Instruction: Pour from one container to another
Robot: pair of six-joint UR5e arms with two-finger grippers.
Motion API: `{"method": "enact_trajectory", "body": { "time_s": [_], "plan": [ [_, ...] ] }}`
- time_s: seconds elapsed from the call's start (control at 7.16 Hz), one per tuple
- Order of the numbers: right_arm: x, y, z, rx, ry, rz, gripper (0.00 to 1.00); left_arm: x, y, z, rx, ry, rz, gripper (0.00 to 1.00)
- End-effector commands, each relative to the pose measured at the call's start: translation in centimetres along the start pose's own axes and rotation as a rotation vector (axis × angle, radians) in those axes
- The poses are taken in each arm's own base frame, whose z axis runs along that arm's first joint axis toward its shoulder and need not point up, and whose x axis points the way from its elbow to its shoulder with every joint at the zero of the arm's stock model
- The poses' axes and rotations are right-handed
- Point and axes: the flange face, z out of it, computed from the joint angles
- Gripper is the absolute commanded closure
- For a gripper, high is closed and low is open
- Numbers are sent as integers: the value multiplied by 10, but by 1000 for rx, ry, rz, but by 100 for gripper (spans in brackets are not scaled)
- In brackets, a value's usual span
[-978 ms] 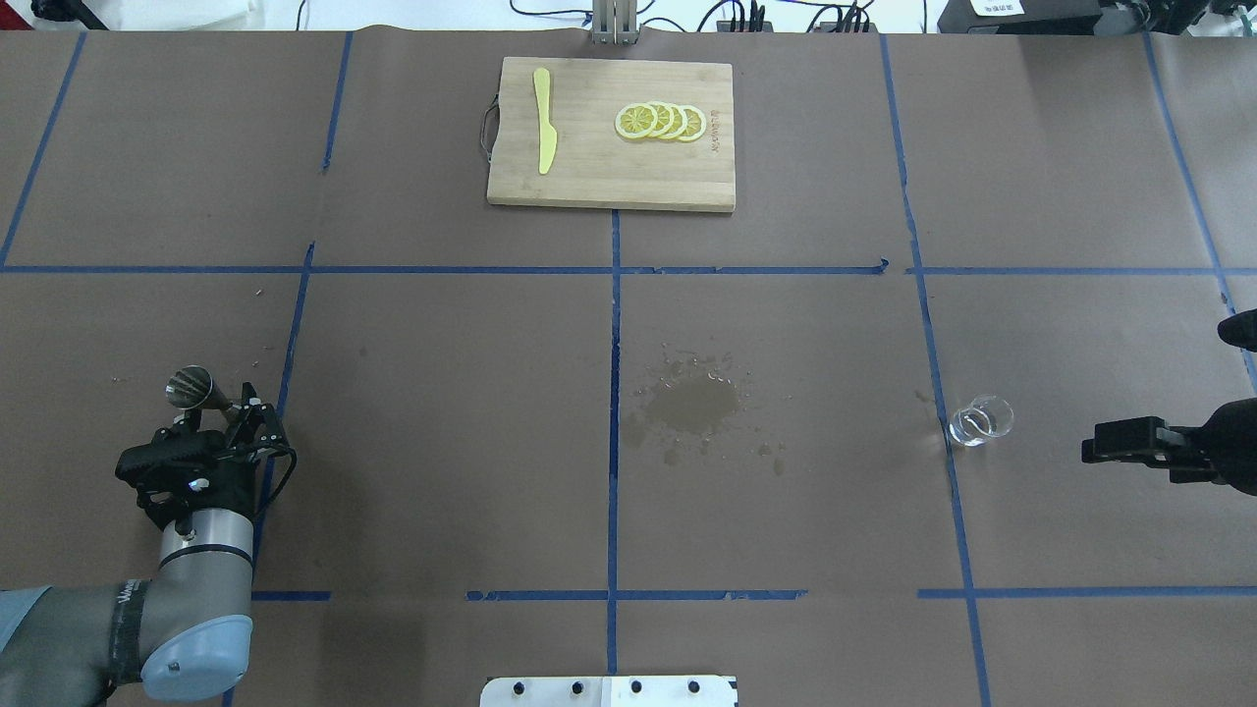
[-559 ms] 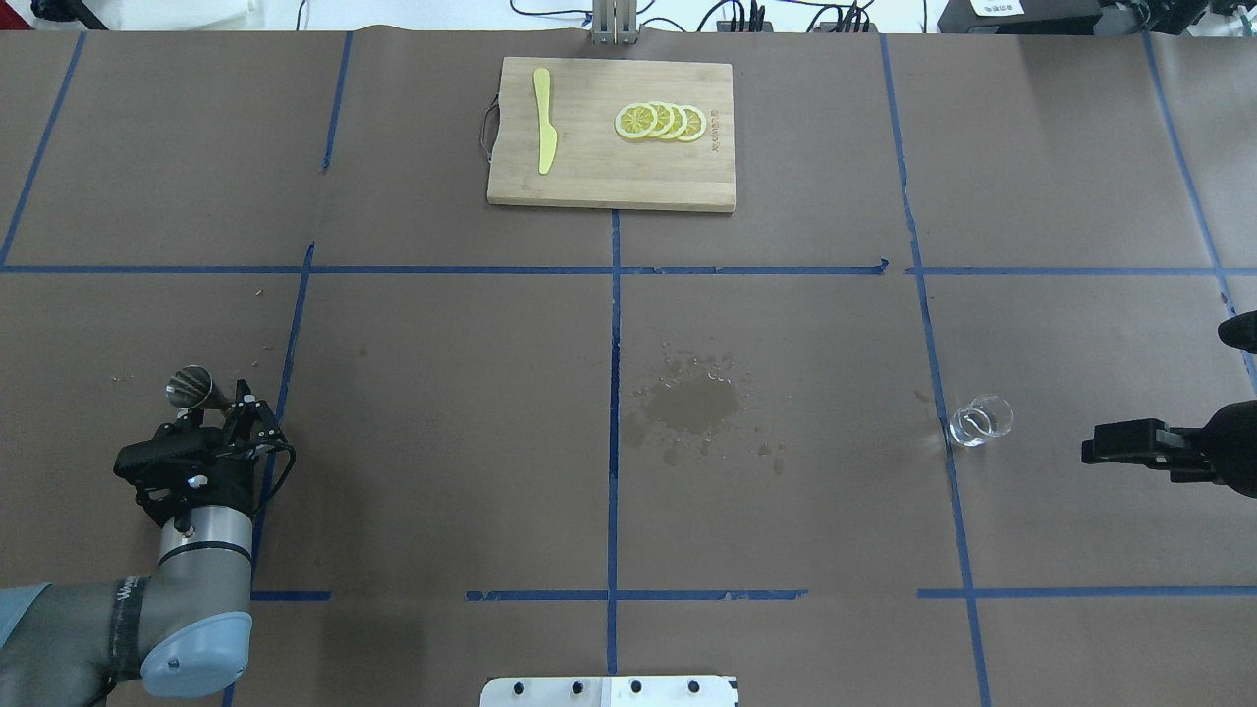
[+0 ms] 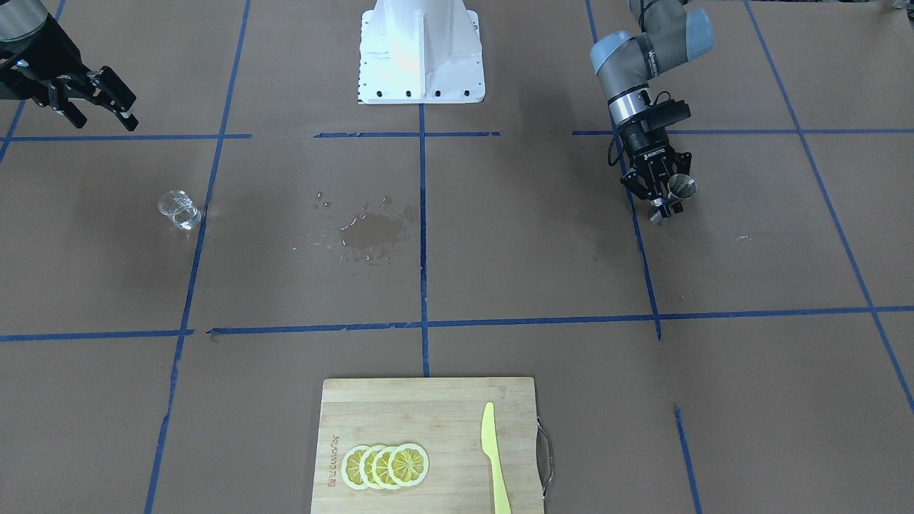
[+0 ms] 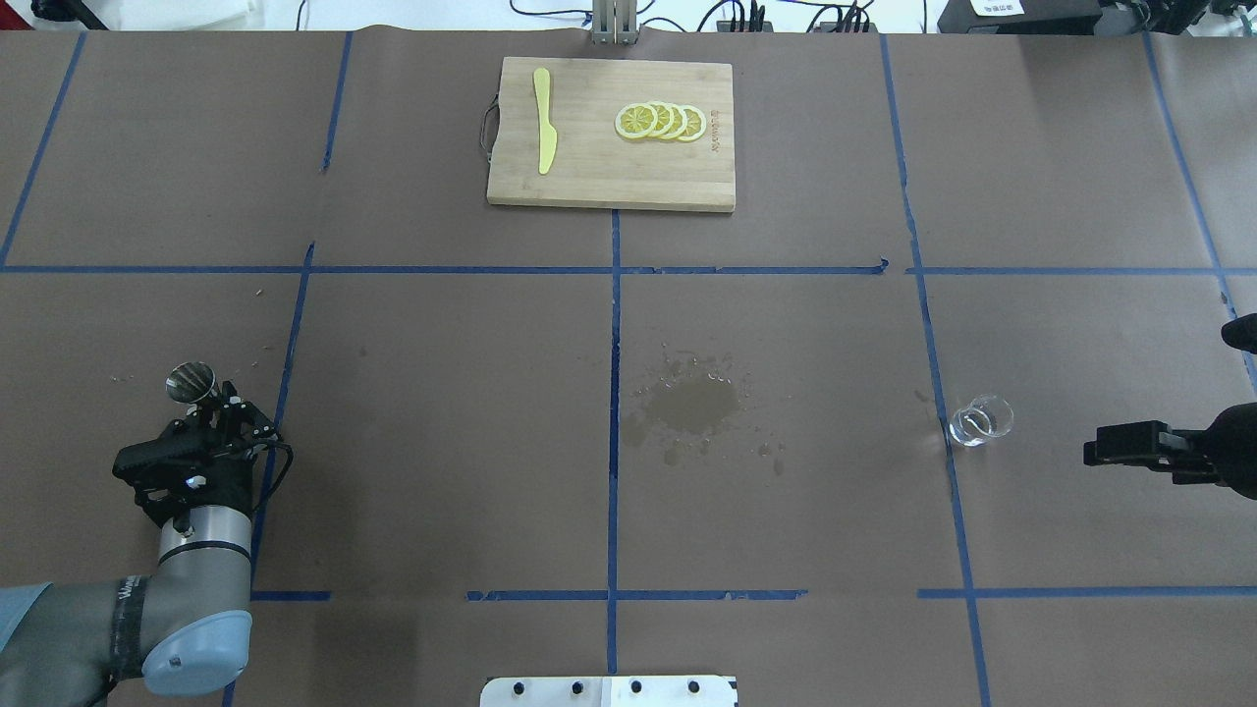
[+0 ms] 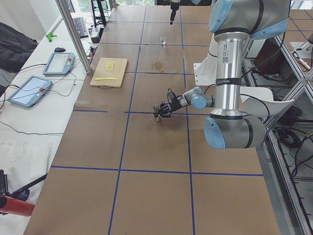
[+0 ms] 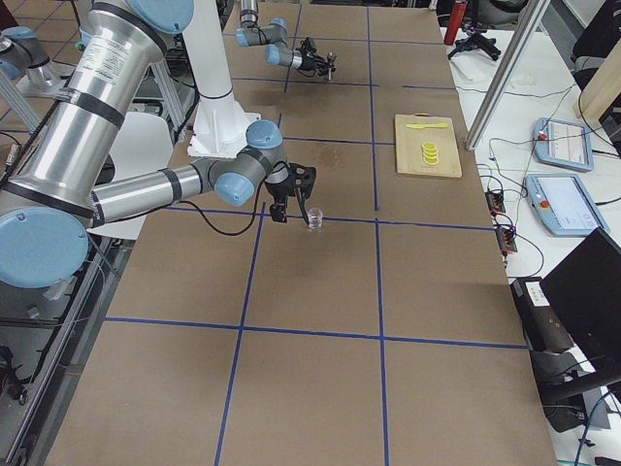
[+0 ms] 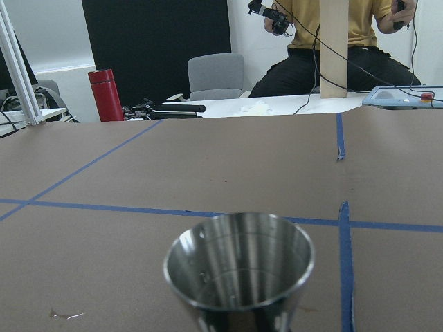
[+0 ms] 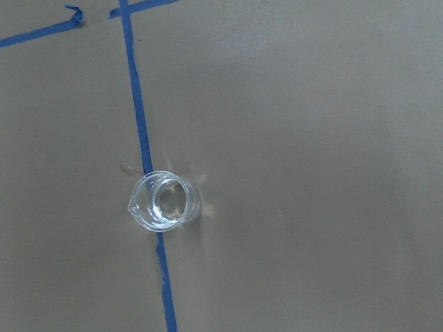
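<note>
The steel jigger [image 4: 191, 381] stands nearly upright at the table's left, mouth up. My left gripper [image 4: 226, 408] is shut on its narrow waist. The left wrist view shows the jigger's open upper cone [image 7: 239, 266] close up, with its inside looking bare. The clear glass cup [image 4: 980, 420] stands upright by itself on a blue tape line at the right, also visible from above [image 8: 165, 200]. My right gripper [image 4: 1092, 453] hovers open and holds nothing, a short way to the right of the cup. From the front, the jigger [image 3: 682, 187] and the cup [image 3: 178, 210] are far apart.
A wet spill [image 4: 692, 405] stains the paper mid-table. At the far edge lies a wooden cutting board [image 4: 589, 177] with lemon slices [image 4: 660, 122] and a yellow knife [image 4: 543, 120]. A seated person [image 7: 332, 41] and a red bottle [image 7: 104, 93] are beyond the table's end.
My left gripper has closed on the jigger. The right arm and the glass cup have not moved.
</note>
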Motion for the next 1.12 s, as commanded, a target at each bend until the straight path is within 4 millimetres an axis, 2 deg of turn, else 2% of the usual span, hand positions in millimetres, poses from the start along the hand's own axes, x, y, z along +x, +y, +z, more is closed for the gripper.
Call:
{"method": "enact_trajectory", "body": {
  "time_s": [0.0, 0.28, 0.42, 0.56, 0.7, 0.84, 0.98],
  "plan": [
    [-4, 1, -4, 4, -9, -5, 0, 20, -34, 1, 14, 6, -81, 100],
    [-9, 3, 0, 42, 5, -27, 0, 36, -79, -12, 15, 33, -161, 100],
    [-12, 5, 6, 95, 28, -52, 0, 53, -94, -19, 13, 51, -177, 100],
    [-22, 14, 12, 138, 38, -63, 0, 63, -100, -21, 11, 58, -183, 100],
    [-45, 43, 34, 230, 54, -98, 0, 69, -114, -31, -2, 76, -192, 100],
    [-54, 58, 44, 285, 56, -129, 0, 73, -128, -41, -12, 97, -179, 100],
    [-62, 67, 50, 408, 56, -168, 0, 75, -127, -42, -25, 99, -163, 100]
  ]
}}
